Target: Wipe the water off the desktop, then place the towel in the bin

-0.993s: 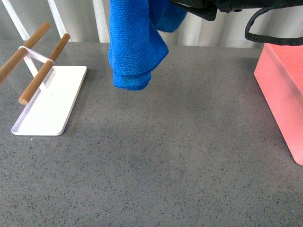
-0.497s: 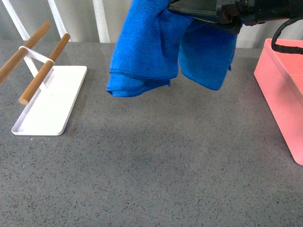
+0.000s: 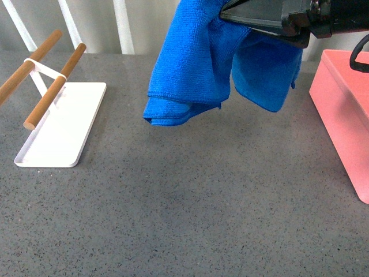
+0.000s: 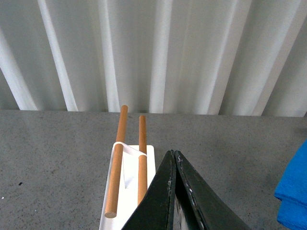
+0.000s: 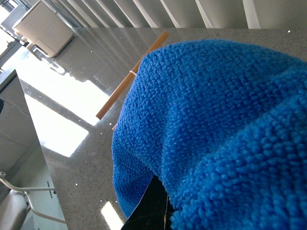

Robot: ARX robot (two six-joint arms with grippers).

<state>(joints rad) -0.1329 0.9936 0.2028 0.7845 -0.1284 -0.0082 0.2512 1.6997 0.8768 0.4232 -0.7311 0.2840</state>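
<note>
Front view looks down from the robot's body over the desktop (image 3: pixel 190 208), with the tray (image 3: pixel 63 130) at the left of the frame and the bin (image 3: pixel 346 109) at the right edge. Left wrist view faces the wall (image 4: pixel 192 52) from low down and shares the tray. Right wrist view sits very close against the towel (image 5: pixel 216 120), which the front view also shows.

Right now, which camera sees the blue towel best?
The front view: most of the towel hangs from the right gripper above the desktop. The right wrist view gives only a fuzzy close-up, and the left wrist view catches just a blue edge.
</note>
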